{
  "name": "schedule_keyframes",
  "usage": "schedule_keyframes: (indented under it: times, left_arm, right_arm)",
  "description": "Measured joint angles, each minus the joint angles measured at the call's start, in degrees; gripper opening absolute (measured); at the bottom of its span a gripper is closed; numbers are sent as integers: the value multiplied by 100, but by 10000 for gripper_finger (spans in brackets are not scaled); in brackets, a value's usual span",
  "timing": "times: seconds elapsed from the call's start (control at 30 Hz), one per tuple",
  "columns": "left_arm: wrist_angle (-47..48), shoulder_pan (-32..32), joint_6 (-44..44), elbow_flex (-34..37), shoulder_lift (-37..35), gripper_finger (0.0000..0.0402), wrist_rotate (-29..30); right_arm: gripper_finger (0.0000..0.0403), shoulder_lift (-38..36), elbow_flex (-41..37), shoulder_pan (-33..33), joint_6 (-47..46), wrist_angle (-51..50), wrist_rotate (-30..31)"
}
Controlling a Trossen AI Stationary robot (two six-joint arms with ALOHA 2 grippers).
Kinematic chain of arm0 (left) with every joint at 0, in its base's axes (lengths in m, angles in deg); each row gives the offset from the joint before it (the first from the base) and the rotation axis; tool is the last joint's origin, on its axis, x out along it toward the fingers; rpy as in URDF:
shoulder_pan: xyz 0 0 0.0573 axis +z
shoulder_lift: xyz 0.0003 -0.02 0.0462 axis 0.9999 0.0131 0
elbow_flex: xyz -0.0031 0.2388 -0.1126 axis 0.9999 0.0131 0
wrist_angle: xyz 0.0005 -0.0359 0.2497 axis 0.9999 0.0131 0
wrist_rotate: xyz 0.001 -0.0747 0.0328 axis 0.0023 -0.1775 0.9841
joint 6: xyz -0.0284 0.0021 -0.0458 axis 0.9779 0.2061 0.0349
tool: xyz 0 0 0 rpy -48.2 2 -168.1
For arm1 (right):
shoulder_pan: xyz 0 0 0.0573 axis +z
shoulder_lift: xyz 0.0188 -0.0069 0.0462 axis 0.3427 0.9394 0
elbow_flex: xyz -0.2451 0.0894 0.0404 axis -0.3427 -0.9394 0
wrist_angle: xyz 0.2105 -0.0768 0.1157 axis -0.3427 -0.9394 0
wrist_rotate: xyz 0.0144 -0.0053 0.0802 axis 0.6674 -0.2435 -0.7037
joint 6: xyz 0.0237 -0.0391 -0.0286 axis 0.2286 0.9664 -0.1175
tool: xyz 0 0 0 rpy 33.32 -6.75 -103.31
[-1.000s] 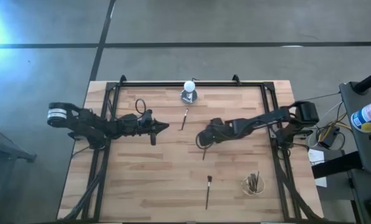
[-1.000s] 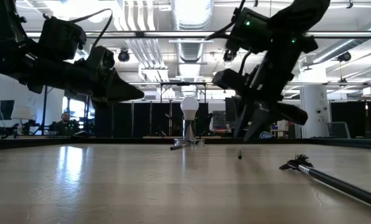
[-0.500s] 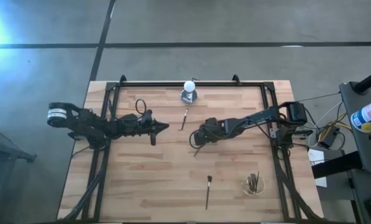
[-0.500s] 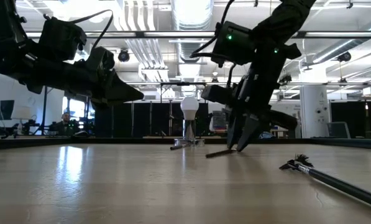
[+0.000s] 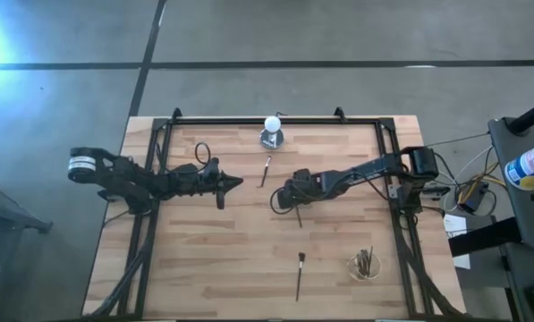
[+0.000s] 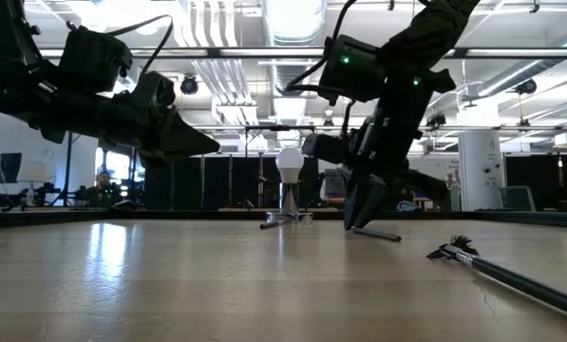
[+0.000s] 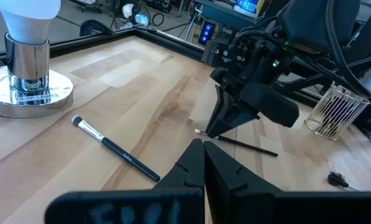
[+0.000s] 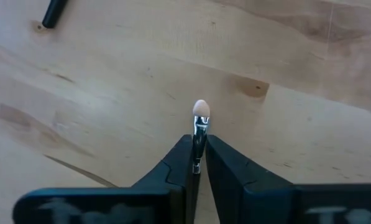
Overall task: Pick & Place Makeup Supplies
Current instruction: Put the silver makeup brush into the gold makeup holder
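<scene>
My right gripper point(image 5: 288, 193) is low over the table's middle, shut on a thin dark makeup brush point(image 6: 378, 232) with a pale tip point(image 8: 201, 108). My left gripper point(image 5: 237, 182) hovers shut above the table, left of centre; its closed fingers point(image 7: 204, 163) point toward the right gripper point(image 7: 214, 130). A second brush point(image 5: 266, 170) lies flat between the two grippers, seen also in the left wrist view point(image 7: 114, 148). A third brush point(image 5: 299, 275) lies flat near the near edge. More brushes stand in a wire cup point(image 5: 366, 264). My right gripper pinches the brush between its two fingers at the silvery ferrule point(image 8: 199, 133), just behind the pale tip, which sticks out past the fingertips. The fingers come from above, slanting down. The dark handle point(image 5: 299, 217) trails toward the near edge and lies low along the table point(image 6: 389, 235).
A white ball on a round grey base point(image 5: 272, 132) stands near the far edge, also in the left wrist view point(image 7: 25, 59). The wire cup point(image 7: 337, 111) sits at the near right. A dark frame rail point(image 5: 249, 122) borders the wooden tabletop.
My right gripper has moved toward the table's left and come down, keeping its hold. The brush has swung about in the hold: its handle pointed toward the near-left half a second ago and now trails toward the near-right, low along the table.
</scene>
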Motion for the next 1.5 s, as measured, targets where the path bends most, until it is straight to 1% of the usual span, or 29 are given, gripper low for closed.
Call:
schedule_keyframes:
  times: [0.27, 0.5, 0.7, 0.83, 0.93, 1.13, 1.3, 1.5]
  left_arm:
    - [0, -2, 4, 0, 0, 0, -47]
    - [0, -1, 5, 0, 0, 0, -112]
    - [0, 0, 4, 0, 0, 0, -145]
    - [0, -2, 4, 0, 0, 0, -146]
    - [0, 0, 4, 0, 0, 0, -146]
    - [2, -2, 4, 0, -2, 0, -146]
    - [8, 0, 4, 0, -2, 0, -144]
    - [43, -2, 4, 3, -2, 0, -144]
  right_arm:
    - [52, 28, 33, -16, 91, -186, -22]
    - [30, 28, 27, -60, 166, -258, -65]
    - [27, 28, 31, -68, 298, -358, -54]
    - [27, 20, 103, -68, 550, -436, -51]
    - [27, 14, 267, -67, 805, -609, -43]
    - [26, 22, 816, -16, 1149, -1511, 34]
    - [26, 14, 1302, 161, 1320, -2150, 21]
    - [17, -86, 1768, 510, 1355, -2676, 237]
